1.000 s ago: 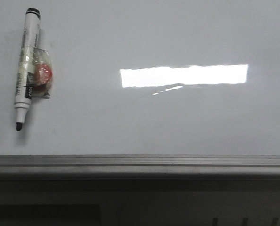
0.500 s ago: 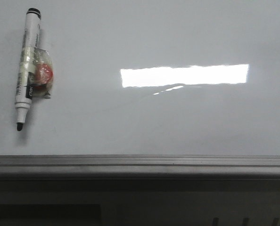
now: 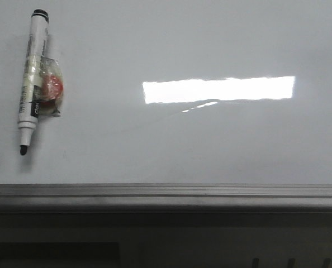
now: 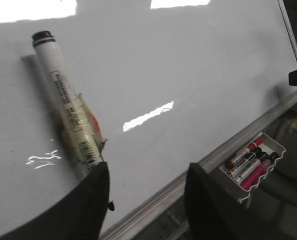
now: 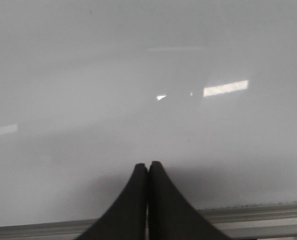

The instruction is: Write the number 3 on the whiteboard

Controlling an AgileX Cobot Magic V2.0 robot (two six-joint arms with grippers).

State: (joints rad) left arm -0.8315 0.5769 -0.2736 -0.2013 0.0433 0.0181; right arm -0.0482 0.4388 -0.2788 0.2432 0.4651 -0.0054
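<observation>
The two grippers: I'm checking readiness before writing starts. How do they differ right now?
The left gripper has its fingers spread wide; the right gripper has its fingers pressed together. The left one has the marker just beyond its fingers; the right one faces only bare whiteboard. Both hold nothing.

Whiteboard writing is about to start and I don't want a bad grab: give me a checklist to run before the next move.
1. Marker uncapped, tip exposed: ok.
2. Left pincer open beside the marker: ok.
3. Marker gripped: not ok, it lies free on the whiteboard.
4. Right pincer shut, empty, apart from the marker: ok.
5. Number 3 written: not ok, no digit visible.
6. Ink flows: cannot tell.
</observation>
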